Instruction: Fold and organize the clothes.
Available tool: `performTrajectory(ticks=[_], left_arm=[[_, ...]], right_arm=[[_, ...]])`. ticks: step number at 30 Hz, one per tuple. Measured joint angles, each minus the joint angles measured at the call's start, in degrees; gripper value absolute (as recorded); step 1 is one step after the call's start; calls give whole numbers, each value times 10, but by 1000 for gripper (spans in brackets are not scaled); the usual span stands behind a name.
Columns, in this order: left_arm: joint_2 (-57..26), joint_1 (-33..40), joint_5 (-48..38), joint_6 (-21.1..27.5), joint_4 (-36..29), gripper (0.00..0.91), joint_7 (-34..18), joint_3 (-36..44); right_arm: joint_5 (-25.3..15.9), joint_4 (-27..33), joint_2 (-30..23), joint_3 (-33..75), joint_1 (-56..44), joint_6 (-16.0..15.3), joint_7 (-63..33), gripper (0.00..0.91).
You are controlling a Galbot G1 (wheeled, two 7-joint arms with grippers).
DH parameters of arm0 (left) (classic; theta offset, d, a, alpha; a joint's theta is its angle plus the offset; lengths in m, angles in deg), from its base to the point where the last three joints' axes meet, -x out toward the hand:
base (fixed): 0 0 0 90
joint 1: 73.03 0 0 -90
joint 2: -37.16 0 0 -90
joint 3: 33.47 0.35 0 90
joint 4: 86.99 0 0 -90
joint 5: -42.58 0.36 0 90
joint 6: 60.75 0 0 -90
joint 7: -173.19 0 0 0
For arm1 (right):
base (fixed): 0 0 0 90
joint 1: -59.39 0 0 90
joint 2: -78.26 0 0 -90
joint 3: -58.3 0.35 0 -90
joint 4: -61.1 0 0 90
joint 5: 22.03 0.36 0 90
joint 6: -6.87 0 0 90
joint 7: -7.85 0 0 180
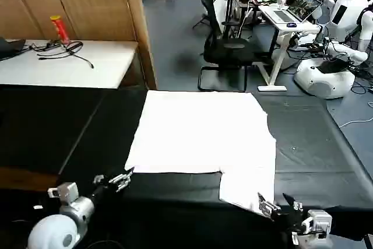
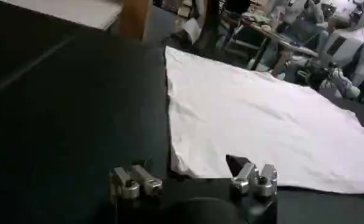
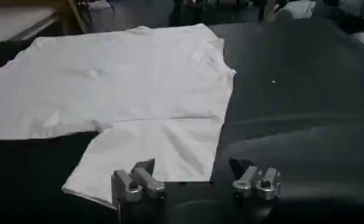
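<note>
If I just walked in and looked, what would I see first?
A big white T-shirt lies flat on the black table, bright against the dark top. The left gripper sits open by the shirt's near left corner, and the right gripper sits open at the flap sticking out toward the robot.

Bare black table (image 1: pixel 70 126) flanks the T-shirt (image 1: pixel 201 132); nothing blocks either side.

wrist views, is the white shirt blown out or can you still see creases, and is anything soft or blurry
Left wrist view: the T-shirt is bright against the black table, yet faint creases show; the left gripper fingers look soft. Right wrist view: dimmer and greyer, folds and the sleeve edge readable; the right gripper is slightly blurred. Head view: the shirt is nearly featureless white.
</note>
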Motion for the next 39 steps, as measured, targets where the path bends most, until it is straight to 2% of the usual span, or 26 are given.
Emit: performTrajectory(ticks=[7, 8, 10, 11, 12, 14, 15, 16, 17, 18, 20, 29, 39], left_arm=[[10, 21, 28, 17, 16, 878, 3, 10], [12, 23, 33, 16, 18, 731, 3, 12], [14, 27, 39, 15, 22, 653, 5, 16], [15, 30, 40, 15, 25, 585, 6, 17], [16, 31, 40, 15, 27, 566, 6, 19], [17, 35, 41, 15, 32, 497, 7, 20], [17, 36, 43, 14, 35, 400, 8, 21], [17, 37, 45, 13, 38, 341, 10, 21], [17, 37, 47, 12, 41, 156, 11, 21], [17, 37, 49, 11, 43, 137, 12, 21], [17, 36, 51, 10, 46, 20, 12, 21], [18, 27, 60, 19, 41, 0, 12, 20], [12, -10, 65, 22, -4, 0, 9, -1]], right_arm=[[-11, 19, -7, -5, 8, 6, 0, 878], [-11, 21, -8, -5, 9, 7, 0, 878], [-13, 27, -11, -6, 12, 8, 0, 878], [-13, 30, -12, -8, 13, 8, 1, 741], [-15, 33, -14, -9, 15, 8, 1, 712], [-17, 38, -16, -12, 17, 8, 1, 566], [-19, 41, -18, -13, 18, 9, 1, 507], [-20, 44, -19, -15, 19, 9, 1, 351], [-21, 46, -20, -15, 20, 9, 1, 117], [-22, 49, -20, -16, 21, 10, 1, 88], [-22, 52, -20, -16, 21, 10, 1, 59], [-15, 39, -21, -19, 9, 1, -2, 0], [2, -31, -23, -13, -38, -37, -32, 0]])
